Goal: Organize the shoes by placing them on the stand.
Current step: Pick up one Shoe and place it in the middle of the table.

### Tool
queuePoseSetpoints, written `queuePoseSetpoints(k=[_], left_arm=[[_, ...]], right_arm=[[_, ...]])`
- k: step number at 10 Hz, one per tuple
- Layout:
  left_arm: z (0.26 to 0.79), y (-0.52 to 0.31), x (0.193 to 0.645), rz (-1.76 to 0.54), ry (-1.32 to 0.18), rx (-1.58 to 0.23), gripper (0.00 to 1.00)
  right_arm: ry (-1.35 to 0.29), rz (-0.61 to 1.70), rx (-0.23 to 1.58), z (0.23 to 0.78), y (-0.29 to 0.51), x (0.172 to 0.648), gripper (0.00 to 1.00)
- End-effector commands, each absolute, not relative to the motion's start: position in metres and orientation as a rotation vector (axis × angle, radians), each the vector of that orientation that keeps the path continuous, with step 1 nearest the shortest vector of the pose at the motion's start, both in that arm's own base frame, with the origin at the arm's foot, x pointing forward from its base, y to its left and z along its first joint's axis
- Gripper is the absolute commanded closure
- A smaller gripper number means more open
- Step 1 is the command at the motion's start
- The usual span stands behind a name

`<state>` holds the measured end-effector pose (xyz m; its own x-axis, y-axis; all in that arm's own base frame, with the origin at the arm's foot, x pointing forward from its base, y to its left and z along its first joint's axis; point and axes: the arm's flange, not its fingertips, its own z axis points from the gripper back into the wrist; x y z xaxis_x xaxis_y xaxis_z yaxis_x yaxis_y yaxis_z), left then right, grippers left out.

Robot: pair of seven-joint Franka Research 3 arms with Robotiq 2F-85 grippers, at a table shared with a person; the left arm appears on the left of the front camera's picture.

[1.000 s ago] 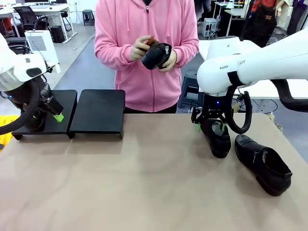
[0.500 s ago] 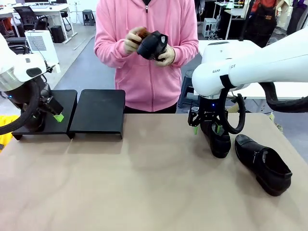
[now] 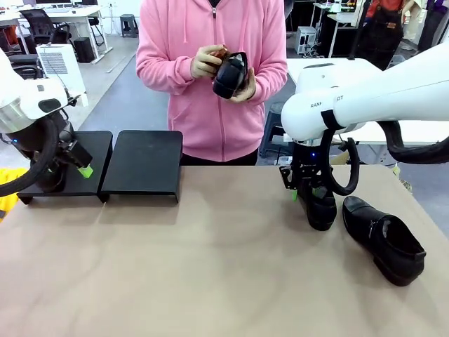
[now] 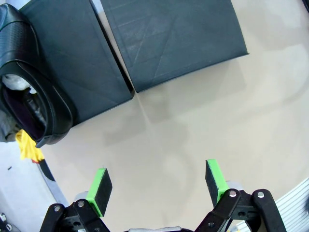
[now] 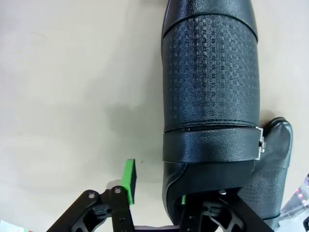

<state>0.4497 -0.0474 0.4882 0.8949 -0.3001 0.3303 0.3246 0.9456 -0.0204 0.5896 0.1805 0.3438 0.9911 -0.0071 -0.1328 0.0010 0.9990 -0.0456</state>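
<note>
Down comes the right gripper (image 3: 306, 194) since a second ago, lower over the heel end of the shoe (image 3: 321, 210), and its jaws have drawn in from wide to about halfway. That shoe stands on the table (image 3: 210, 267) at the robot's right, toe pointing away from the camera. From the right wrist view the shoe (image 5: 210, 87) runs straight up the picture, and one green pad (image 5: 129, 179) sits outside its side wall with a sliver of bare table between them; the other finger is mostly hidden behind the shoe's rim, so no clamp on the leather shows yet. A second shoe (image 3: 384, 240) lies just beside it to the right, angled away. The third shoe (image 3: 230, 74) is up in the person's hands (image 3: 205, 64) at the far side, held at chest height along with a small reddish-brown object (image 3: 220, 53). Over on the left, the stand (image 3: 144, 161) sits at the far edge with a black shoe on its left panel and the right panel bare. The left gripper (image 3: 81, 167) hovers by the stand's left panel, and its wrist camera shows the jaws of that gripper (image 4: 157, 181) spread wide, holding nothing, with the stand (image 4: 174, 38) ahead of them.
</note>
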Motion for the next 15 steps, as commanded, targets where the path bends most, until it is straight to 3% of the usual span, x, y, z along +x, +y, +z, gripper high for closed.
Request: queuePoseSetpoints(k=[1, 8, 12, 15], left_arm=[[0.487, -0.047, 0.449, -0.317, -0.343, -0.076, 0.0], [0.487, -0.047, 0.449, -0.317, -0.343, -0.076, 0.0], [0.487, -0.047, 0.449, -0.317, -0.343, -0.076, 0.0], [0.487, -0.047, 0.449, -0.317, -0.343, -0.076, 0.0]], right_arm=[[0.143, 0.02, -0.057, 0.347, 0.178, 0.598, 1.0], [0.158, -0.032, -0.022, 0.358, 0.172, 0.591, 1.0], [-0.036, -0.09, 0.059, 0.435, 0.219, 0.501, 1.0], [0.018, 0.016, 0.081, 0.419, 0.294, 0.441, 1.0]])
